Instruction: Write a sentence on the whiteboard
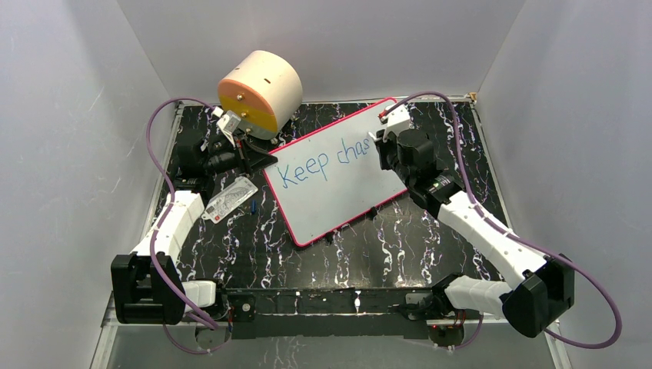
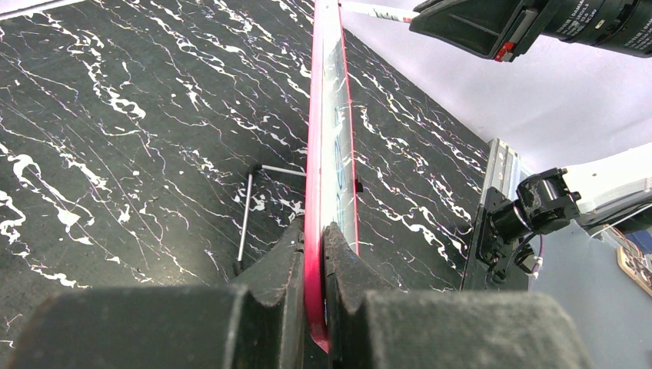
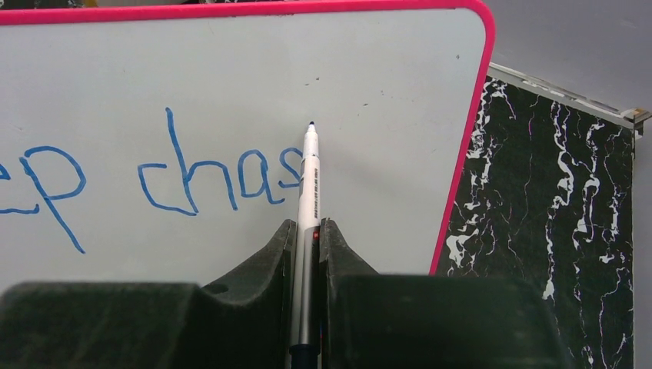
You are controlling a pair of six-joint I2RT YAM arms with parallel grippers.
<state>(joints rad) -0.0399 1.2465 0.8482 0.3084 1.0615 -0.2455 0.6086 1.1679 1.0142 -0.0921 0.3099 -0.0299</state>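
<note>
The whiteboard [image 1: 338, 204], white with a pink-red border, is held up at a tilt above the black marbled table. The sentence [image 1: 323, 163] reads "Keep chas" in blue. My left gripper [image 1: 260, 157] is shut on the board's left corner; the left wrist view shows its jaws [image 2: 315, 231] clamped on the pink edge of the board [image 2: 329, 115], seen edge-on. My right gripper [image 1: 382, 144] is over the board's upper right. In the right wrist view it [image 3: 307, 224] is shut on a white marker [image 3: 309, 177], tip just right of and above the "s" of the writing [image 3: 192, 178] on the board [image 3: 231, 69].
A cream and orange cylinder [image 1: 260, 92] stands at the back left, close to my left wrist. A small white printed card [image 1: 228, 201] and a small blue cap [image 1: 253, 206] lie left of the board. A thin metal rod [image 2: 244, 223] behind the board is part of its stand. Grey walls enclose the table.
</note>
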